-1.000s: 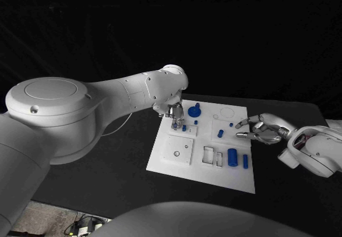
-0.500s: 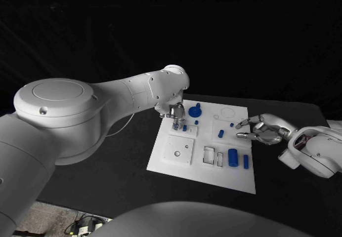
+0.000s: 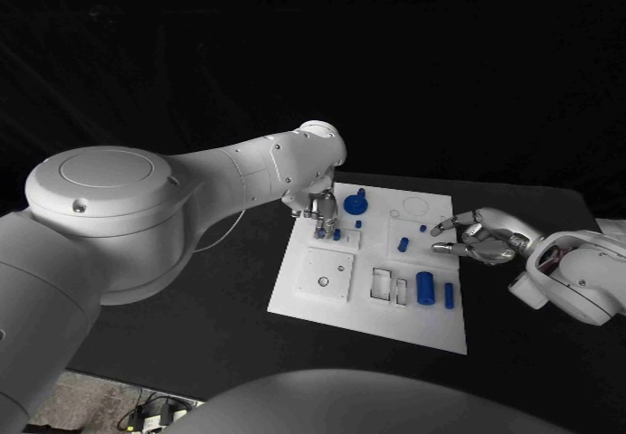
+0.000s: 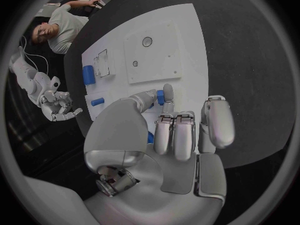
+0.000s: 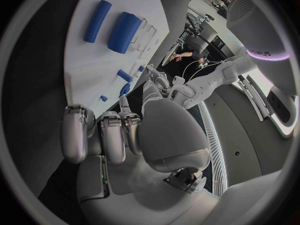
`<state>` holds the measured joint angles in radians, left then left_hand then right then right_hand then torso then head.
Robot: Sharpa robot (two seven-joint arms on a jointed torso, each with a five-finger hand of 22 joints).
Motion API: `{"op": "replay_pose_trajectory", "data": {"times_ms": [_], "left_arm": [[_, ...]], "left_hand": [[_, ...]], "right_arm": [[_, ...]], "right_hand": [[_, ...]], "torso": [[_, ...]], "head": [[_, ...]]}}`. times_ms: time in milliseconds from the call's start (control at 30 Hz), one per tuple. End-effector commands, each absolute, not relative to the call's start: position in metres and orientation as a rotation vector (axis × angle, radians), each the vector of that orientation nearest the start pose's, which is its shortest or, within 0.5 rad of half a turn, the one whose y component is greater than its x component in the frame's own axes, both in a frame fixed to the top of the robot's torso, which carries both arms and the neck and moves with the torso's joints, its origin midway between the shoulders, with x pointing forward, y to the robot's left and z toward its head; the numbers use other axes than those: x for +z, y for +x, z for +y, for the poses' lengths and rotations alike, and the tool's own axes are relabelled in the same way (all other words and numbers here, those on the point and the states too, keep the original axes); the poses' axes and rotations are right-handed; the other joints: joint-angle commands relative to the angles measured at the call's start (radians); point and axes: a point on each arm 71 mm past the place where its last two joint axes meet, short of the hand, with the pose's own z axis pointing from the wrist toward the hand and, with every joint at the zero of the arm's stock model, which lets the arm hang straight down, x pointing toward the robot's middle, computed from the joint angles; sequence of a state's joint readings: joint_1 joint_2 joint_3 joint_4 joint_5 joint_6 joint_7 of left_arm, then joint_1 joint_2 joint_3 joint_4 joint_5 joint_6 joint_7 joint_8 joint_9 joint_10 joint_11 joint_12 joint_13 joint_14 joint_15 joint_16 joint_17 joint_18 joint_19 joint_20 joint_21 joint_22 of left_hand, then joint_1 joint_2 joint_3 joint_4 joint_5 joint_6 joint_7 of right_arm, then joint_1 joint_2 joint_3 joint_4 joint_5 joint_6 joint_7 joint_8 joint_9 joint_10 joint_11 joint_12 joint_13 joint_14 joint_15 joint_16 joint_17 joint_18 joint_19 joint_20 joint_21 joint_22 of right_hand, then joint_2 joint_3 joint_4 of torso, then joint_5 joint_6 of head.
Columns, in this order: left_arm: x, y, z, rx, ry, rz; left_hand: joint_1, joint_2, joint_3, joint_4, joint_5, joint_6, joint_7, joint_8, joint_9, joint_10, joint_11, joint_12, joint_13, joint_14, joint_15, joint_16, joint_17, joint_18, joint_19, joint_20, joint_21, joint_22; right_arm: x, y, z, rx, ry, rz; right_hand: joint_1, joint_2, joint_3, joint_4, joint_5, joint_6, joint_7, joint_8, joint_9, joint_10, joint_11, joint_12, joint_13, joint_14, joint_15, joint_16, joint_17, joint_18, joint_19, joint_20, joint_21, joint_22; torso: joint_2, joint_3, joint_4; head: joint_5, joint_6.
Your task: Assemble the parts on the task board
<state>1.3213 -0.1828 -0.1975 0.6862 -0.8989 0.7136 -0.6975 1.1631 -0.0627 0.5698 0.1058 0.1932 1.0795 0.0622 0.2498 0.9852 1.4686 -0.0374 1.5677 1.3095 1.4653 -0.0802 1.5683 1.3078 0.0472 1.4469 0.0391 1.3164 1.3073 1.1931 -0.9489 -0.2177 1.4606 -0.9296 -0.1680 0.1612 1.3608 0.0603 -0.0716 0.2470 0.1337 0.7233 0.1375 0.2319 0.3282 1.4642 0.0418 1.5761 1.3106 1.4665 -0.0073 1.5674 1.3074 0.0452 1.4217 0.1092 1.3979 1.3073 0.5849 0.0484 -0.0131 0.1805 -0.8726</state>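
Observation:
The white task board [image 3: 342,298] lies mid-table. My left hand [image 3: 322,215] hovers over its far left part, thumb and a finger pinching a small blue peg [image 4: 160,97] that stands at the board [image 4: 181,30]. That peg [image 3: 336,234] sits just below the hand, beside a blue round part [image 3: 357,205]. My right hand [image 3: 472,237] hangs at the board's right edge, fingers loosely bent, holding nothing. Close to it lies a short blue piece [image 3: 404,242]. A thick blue cylinder [image 3: 425,287] and a thinner one [image 3: 449,296] lie nearer the front.
Square and rectangular recessed plates [image 3: 327,271] take up the board's front left. Black table [image 3: 195,298] surrounds the board. The right wrist view shows both cylinders [image 5: 122,32] beyond my right hand [image 5: 125,135], and the left hand [image 5: 154,79] farther off.
The left arm has shifted slightly while its hand stays at the peg. The right hand has not moved.

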Motion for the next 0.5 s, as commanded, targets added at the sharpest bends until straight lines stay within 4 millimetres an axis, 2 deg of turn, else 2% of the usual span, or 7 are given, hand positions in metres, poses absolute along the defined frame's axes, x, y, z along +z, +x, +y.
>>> {"op": "replay_pose_trajectory", "data": {"times_ms": [33, 67, 100, 167, 267, 400, 500], "left_arm": [[-0.245, 0.564, 0.131, 0.187, -0.035, 2.761], [-0.245, 0.563, 0.132, 0.159, -0.044, 2.753], [-0.245, 0.563, 0.132, 0.153, -0.045, 2.752], [-0.243, 0.56, 0.136, 0.081, -0.057, 2.733], [-0.239, 0.555, 0.14, 0.017, -0.058, 2.717], [-0.227, 0.545, 0.148, -0.04, -0.037, 2.698], [-0.217, 0.537, 0.153, -0.071, -0.015, 2.685]], "left_hand": [[0.007, 0.013, 0.014, -0.014, -0.002, 0.047, -0.038, 0.004, 0.005, 0.102, 0.002, 0.003, 0.261, 0.106, 0.004, 0.002, 0.263, 0.009, -0.005, -0.001, -0.004, 0.189], [0.008, 0.011, 0.013, -0.018, -0.001, 0.047, -0.039, 0.005, 0.007, 0.102, 0.002, 0.003, 0.261, 0.106, 0.004, 0.002, 0.263, 0.009, -0.005, -0.001, -0.004, 0.189], [0.009, 0.01, 0.013, -0.019, 0.0, 0.047, -0.039, 0.005, 0.008, 0.102, 0.002, 0.003, 0.261, 0.106, 0.004, 0.002, 0.263, 0.009, -0.005, -0.001, -0.004, 0.189], [0.015, 0.0, 0.013, -0.032, 0.004, 0.042, -0.039, 0.005, 0.013, 0.102, 0.002, 0.003, 0.261, 0.106, 0.004, 0.002, 0.263, 0.009, -0.005, -0.001, -0.003, 0.189], [0.019, -0.012, 0.014, -0.042, 0.005, 0.032, -0.037, 0.0, 0.014, 0.102, 0.002, 0.003, 0.261, 0.106, 0.004, 0.002, 0.263, 0.009, -0.004, -0.001, -0.003, 0.189], [0.028, -0.03, 0.026, -0.054, -0.018, 0.024, -0.036, -0.006, 0.013, 0.102, 0.003, 0.003, 0.261, 0.106, 0.004, 0.002, 0.263, 0.009, -0.003, -0.001, -0.002, 0.189], [0.033, -0.039, 0.035, -0.061, -0.025, 0.023, -0.036, -0.008, 0.013, 0.102, 0.003, 0.003, 0.261, 0.106, 0.004, 0.002, 0.263, 0.009, -0.003, -0.001, -0.002, 0.189]], "right_arm": [[-0.255, 0.455, -0.266, 0.951, 0.22, 1.965], [-0.254, 0.455, -0.266, 0.956, 0.218, 1.956], [-0.254, 0.455, -0.266, 0.957, 0.217, 1.954], [-0.252, 0.454, -0.265, 0.974, 0.208, 1.926], [-0.249, 0.453, -0.263, 0.995, 0.194, 1.89], [-0.245, 0.451, -0.256, 1.031, 0.167, 1.842], [-0.242, 0.449, -0.247, 1.06, 0.144, 1.819]], "right_hand": [[0.01, 0.01, 0.003, -0.009, 0.01, 0.008, -0.002, -0.005, -0.002, 0.107, 0.007, -0.005, 0.26, 0.104, 0.004, 0.003, 0.263, 0.005, -0.009, 0.0, -0.002, 0.197], [0.021, 0.012, 0.006, -0.018, 0.036, 0.009, -0.003, -0.005, -0.003, 0.107, 0.007, -0.005, 0.26, 0.104, 0.003, 0.003, 0.263, 0.005, -0.008, 0.0, -0.001, 0.197], [0.025, 0.012, 0.008, -0.021, 0.044, 0.009, -0.003, -0.005, -0.004, 0.107, 0.006, -0.005, 0.26, 0.104, 0.003, 0.003, 0.263, 0.005, -0.008, 0.0, -0.001, 0.197], [0.058, 0.016, 0.02, -0.042, 0.123, 0.013, -0.006, -0.005, -0.009, 0.107, 0.003, -0.005, 0.26, 0.104, 0.001, 0.003, 0.263, 0.004, -0.005, -0.002, 0.001, 0.199], [0.092, 0.016, 0.037, -0.062, 0.208, 0.018, -0.009, -0.006, -0.015, 0.107, -0.001, -0.005, 0.26, 0.104, -0.003, 0.003, 0.263, 0.003, 0.0, -0.005, 0.006, 0.201], [0.128, 0.013, 0.061, -0.082, 0.282, 0.022, -0.014, -0.01, -0.023, 0.107, -0.006, -0.005, 0.26, 0.104, -0.007, 0.003, 0.263, 0.001, 0.008, -0.009, 0.014, 0.204], [0.142, 0.01, 0.073, -0.089, 0.302, 0.02, -0.018, -0.013, -0.028, 0.107, -0.009, -0.005, 0.26, 0.104, -0.01, 0.003, 0.263, 0.0, 0.011, -0.011, 0.018, 0.205]], "torso": [[-0.002, 0.0003, 0.0015], [-0.002, 0.0005, 0.0018], [-0.002, 0.0005, 0.0019], [-0.002, 0.0004, 0.0012], [-0.001, -0.0002, 0.0028], [-0.002, 0.0007, 0.003], [-0.002, 0.0006, 0.0028]], "head": [[-0.008, 0.0], [-0.011, 0.0], [-0.011, 0.0], [-0.017, 0.0], [-0.022, 0.0], [-0.024, 0.0], [-0.024, 0.0]]}}
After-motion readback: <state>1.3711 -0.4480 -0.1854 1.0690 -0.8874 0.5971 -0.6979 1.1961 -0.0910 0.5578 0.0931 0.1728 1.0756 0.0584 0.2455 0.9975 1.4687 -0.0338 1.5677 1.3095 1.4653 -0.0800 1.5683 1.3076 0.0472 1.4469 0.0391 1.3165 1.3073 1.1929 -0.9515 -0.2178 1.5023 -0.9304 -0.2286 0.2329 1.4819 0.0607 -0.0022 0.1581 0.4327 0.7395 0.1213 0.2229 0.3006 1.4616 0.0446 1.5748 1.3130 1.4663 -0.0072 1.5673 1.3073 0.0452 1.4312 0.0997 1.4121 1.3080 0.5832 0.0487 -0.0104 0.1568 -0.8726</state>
